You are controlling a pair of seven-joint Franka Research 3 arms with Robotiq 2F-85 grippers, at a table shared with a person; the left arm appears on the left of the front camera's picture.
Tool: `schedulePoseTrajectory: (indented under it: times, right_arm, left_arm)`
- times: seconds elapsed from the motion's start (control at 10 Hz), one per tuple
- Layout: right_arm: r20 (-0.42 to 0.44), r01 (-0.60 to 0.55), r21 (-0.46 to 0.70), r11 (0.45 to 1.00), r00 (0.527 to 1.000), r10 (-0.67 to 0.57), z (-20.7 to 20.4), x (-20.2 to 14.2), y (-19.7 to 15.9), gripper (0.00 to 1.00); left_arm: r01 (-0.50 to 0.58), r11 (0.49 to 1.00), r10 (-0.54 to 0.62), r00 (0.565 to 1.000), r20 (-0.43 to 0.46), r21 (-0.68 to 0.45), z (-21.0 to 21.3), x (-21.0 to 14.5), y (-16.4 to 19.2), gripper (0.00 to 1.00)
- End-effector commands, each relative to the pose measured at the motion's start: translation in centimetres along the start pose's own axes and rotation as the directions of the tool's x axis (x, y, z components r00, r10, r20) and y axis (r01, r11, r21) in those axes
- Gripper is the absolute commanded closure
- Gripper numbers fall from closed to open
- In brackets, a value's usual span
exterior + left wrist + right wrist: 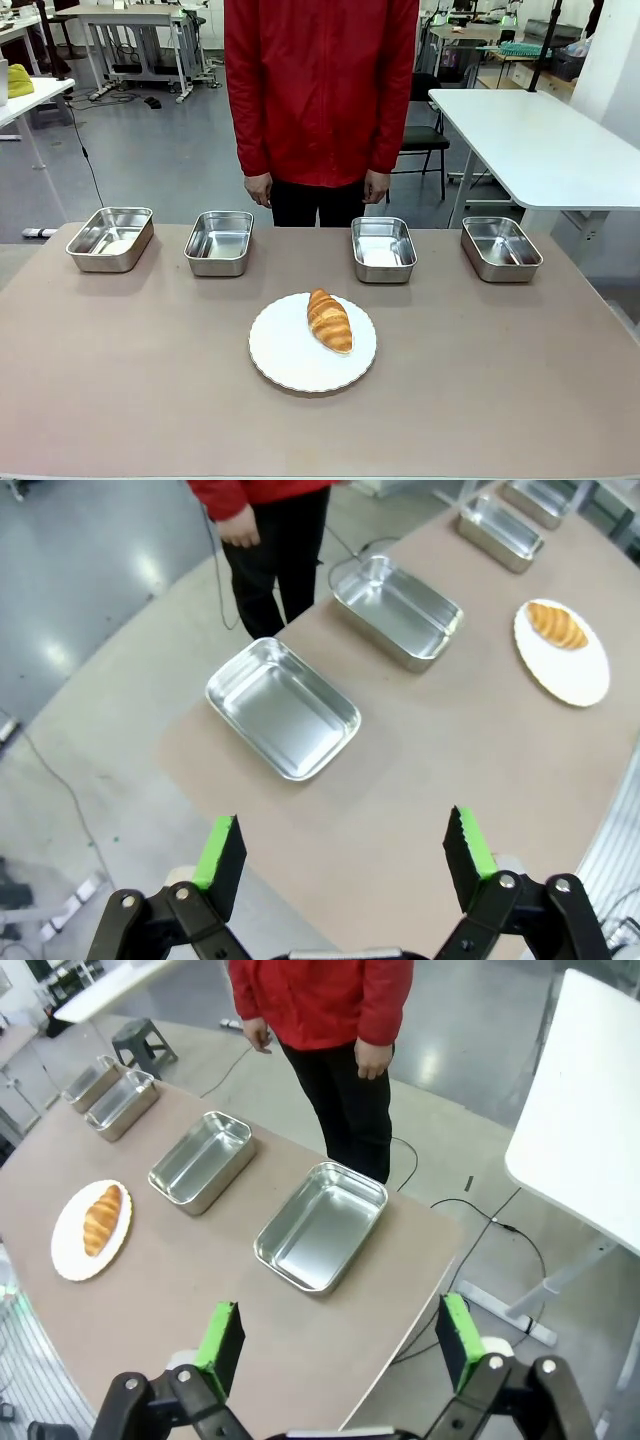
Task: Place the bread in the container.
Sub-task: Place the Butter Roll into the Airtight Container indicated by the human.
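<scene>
The brown table [120, 400] stretched wide, and there was a person [320, 90] in a red jacket at its far side, hands hanging down. Four steel containers [219, 242] sat in a row along the far edge, each apart from the next. Nearer the middle lay the white plate [285, 360]. The left gripper [345, 845] hung above the table, jaws spread wide, holding nothing; the right gripper [340, 1330] hung likewise, released. And the bread [329, 320] lay on the plate, toward its far right part.
</scene>
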State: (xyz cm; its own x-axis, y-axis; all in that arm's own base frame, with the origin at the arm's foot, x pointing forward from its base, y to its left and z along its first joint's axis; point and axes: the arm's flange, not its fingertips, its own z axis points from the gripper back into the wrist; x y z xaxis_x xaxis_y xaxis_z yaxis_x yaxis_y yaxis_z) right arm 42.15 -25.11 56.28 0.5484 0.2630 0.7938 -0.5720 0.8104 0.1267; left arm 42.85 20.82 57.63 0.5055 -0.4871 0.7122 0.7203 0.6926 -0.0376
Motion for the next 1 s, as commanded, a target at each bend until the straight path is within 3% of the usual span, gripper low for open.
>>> schedulePoseTrajectory:
  times: [0.0, 0.4, 0.6, 0.9]
  right_arm:
    - [0.031, 0.0, 0.001, 1.0, 1.0, 0.0, 0.3, -0.4, -1.6, 0.0]
    - [0.046, 0.028, -0.011, 1.0, 0.999, -0.028, 0.7, -0.6, -2.5, 0.0]
    - [0.056, 0.042, -0.02, 0.999, 0.998, -0.041, 0.8, -0.6, -2.7, 0.0]
    - [0.073, 0.072, -0.059, 0.996, 0.995, -0.068, 1.1, -0.5, -2.1, 0.0]
  left_arm:
    - [-0.005, 0.999, 0.002, 0.999, 0.054, 0.039, 0.0, -0.4, 0.2, 0.0]
    - [-0.004, 0.987, -0.006, 0.998, 0.06, 0.162, 0.1, -1.1, 0.2, 0.0]
    - [-0.002, 0.99, -0.011, 0.996, 0.093, 0.143, 0.3, -0.8, -0.1, 0.0]
    - [-0.059, 0.979, 0.046, 0.996, 0.07, 0.196, 0.4, 0.4, -2.6, 0.0]
